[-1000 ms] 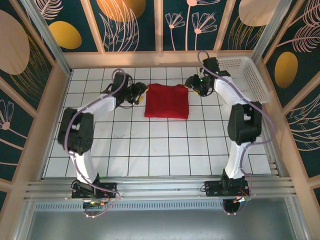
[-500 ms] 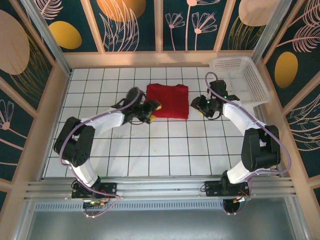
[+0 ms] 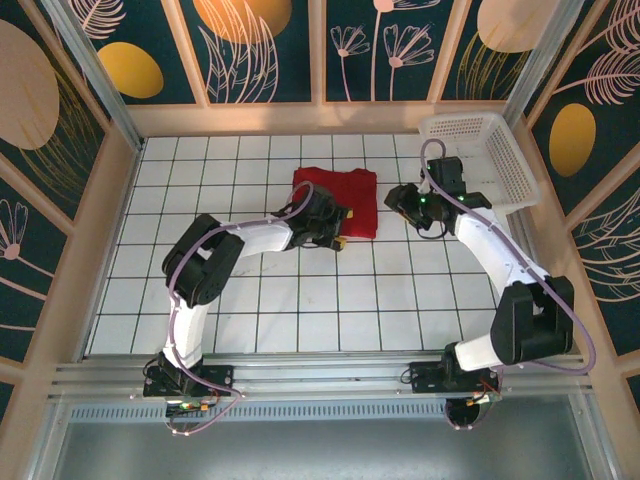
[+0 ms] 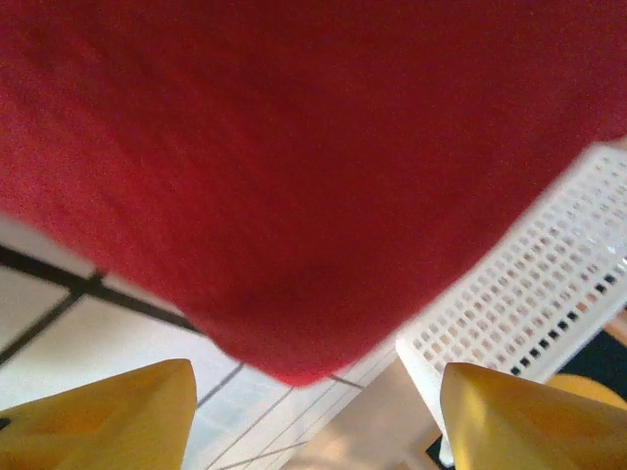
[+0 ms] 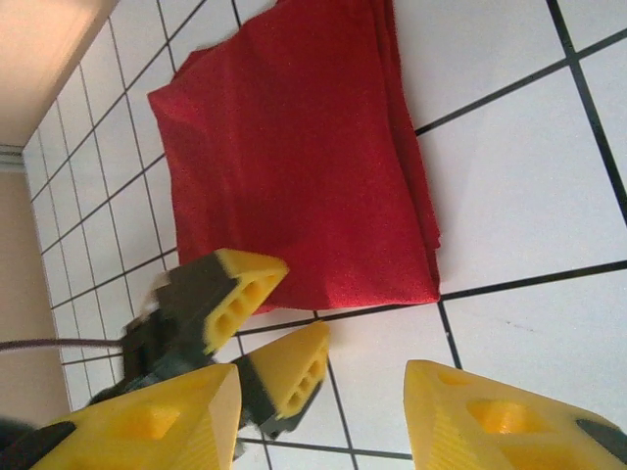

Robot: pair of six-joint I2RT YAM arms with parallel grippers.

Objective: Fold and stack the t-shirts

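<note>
Left wrist view is blurred, and so close that the folded red t-shirt [image 4: 294, 166] runs off the frame, with just one corner clear. A white mesh basket [image 4: 529, 294] sits beyond it (soft as well). From above, the t-shirt lies flat on the tiled bench [image 3: 300, 300], far centre, and the basket sits in the far right corner. The left arm reaches across, left fingers [image 5: 240, 289] spread at the shirt's near edge, gripping nothing. The right fingers [image 5: 490, 421] hover beside its right edge, apart and empty.
</note>
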